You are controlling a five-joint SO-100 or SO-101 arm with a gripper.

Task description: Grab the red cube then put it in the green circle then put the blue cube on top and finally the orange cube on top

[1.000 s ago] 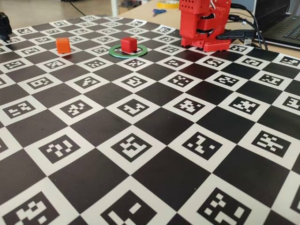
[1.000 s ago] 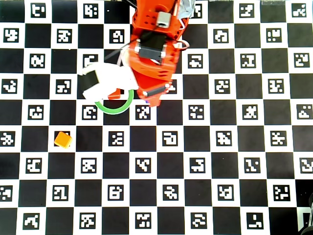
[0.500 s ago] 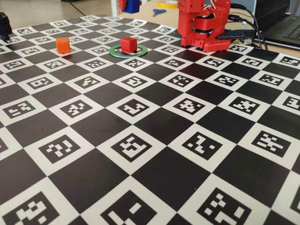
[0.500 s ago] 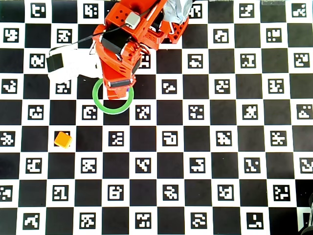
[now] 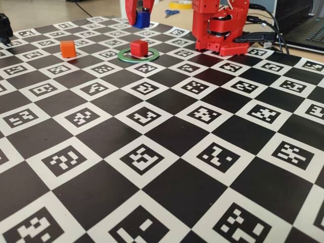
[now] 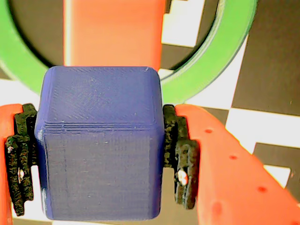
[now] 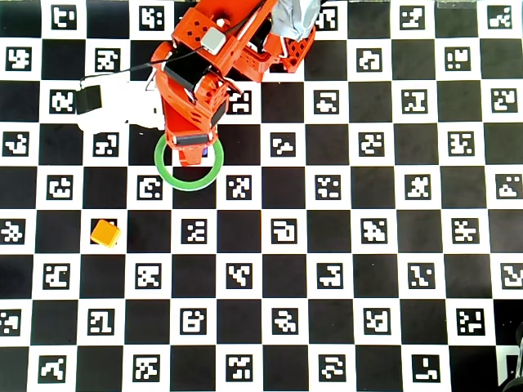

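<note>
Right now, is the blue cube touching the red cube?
Apart. The fixed view shows the blue cube held in the gripper well above the red cube, which sits inside the green circle, with checkerboard visible between them.

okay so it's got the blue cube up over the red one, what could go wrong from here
1. The blue cube, clamped in the pincer, looks well above the red cube in the fixed view; released there, it may slide off.
2. A clumsy descent might knock the red cube out of the green circle.
</note>
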